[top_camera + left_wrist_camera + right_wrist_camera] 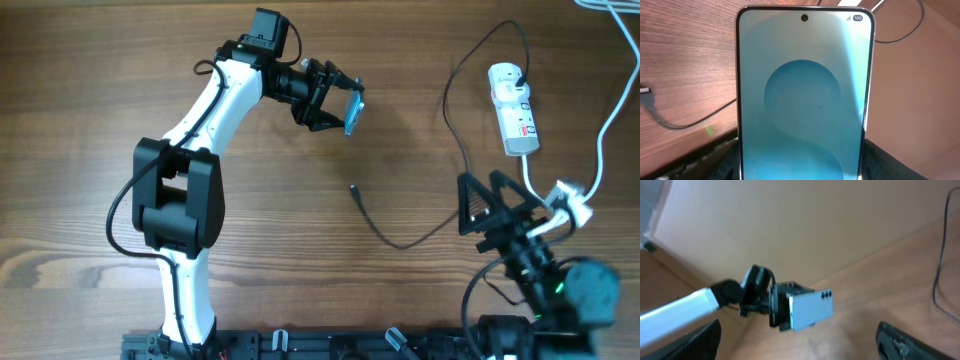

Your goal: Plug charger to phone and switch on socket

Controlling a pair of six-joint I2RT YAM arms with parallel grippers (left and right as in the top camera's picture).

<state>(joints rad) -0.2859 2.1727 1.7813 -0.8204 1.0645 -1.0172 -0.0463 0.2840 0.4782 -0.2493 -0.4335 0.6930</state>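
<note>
My left gripper (336, 100) is shut on the phone (354, 112) and holds it above the table, tilted on edge. In the left wrist view the phone's cyan screen (802, 80) fills the frame between the jaws (802, 169). The right wrist view shows the phone's pale back (810, 310). The charger, a thin black cable (455, 120), runs from the socket (513, 108) and curves to its connector tip (353, 187), which lies on the table below the phone. The tip also shows in the left wrist view (644, 93). My right gripper (487, 202) is open and empty (800, 347), right of the cable.
A thicker white cable (604, 130) runs down the right edge of the wooden table (90, 110) to the socket's near end. The black cable also shows at the right of the right wrist view (939, 280).
</note>
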